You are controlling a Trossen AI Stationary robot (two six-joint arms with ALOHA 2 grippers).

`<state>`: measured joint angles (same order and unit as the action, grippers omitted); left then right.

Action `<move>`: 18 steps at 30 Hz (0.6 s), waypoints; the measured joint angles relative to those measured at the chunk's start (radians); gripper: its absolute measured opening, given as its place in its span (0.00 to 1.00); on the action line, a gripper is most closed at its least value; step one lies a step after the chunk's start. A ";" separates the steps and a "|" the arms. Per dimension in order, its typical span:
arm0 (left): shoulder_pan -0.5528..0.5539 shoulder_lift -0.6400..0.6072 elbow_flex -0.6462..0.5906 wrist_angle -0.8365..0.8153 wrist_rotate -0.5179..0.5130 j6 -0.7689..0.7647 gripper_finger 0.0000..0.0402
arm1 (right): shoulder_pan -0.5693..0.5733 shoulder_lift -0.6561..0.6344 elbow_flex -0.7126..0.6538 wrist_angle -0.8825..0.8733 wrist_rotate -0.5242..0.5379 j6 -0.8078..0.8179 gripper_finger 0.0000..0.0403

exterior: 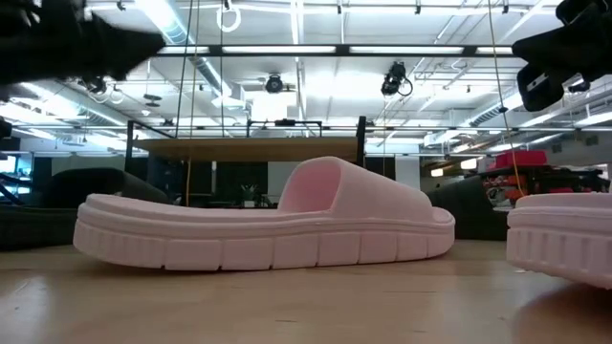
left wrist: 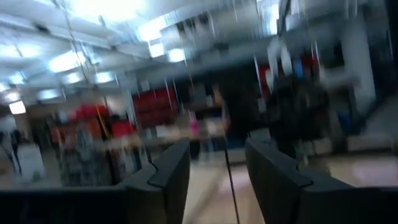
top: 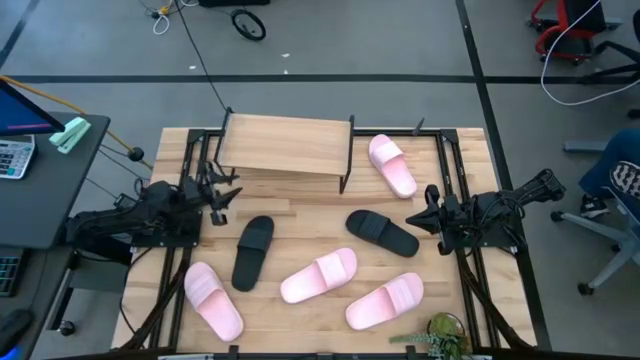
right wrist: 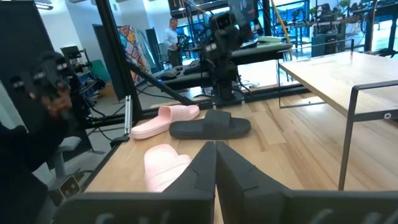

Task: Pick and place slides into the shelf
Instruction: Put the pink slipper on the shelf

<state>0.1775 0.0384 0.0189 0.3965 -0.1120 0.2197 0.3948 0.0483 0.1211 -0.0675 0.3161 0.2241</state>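
No slide is seen on the shelf (top: 285,145), upper centre of the high view: its top board is bare, its lower tier is hidden, and the task is judged barely begun. Six slides are counted on the table (top: 455,310): pink (top: 392,165) upper right, pink (top: 213,300), (top: 318,276), (top: 384,302) along the bottom, black (top: 252,251), (top: 381,232) mid-frame. The left gripper (top: 217,198) is spread and empty at centre left; the right gripper (top: 428,212), pressed together, is parked at centre right.
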 joint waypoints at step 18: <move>-0.001 0.332 0.711 -0.702 0.000 -0.069 0.43 | 0.000 0.000 0.000 0.001 -0.002 0.071 0.02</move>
<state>0.1767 0.3705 0.7301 -0.3058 -0.1120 0.1503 0.3949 0.0483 0.1211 -0.0669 0.3145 0.2954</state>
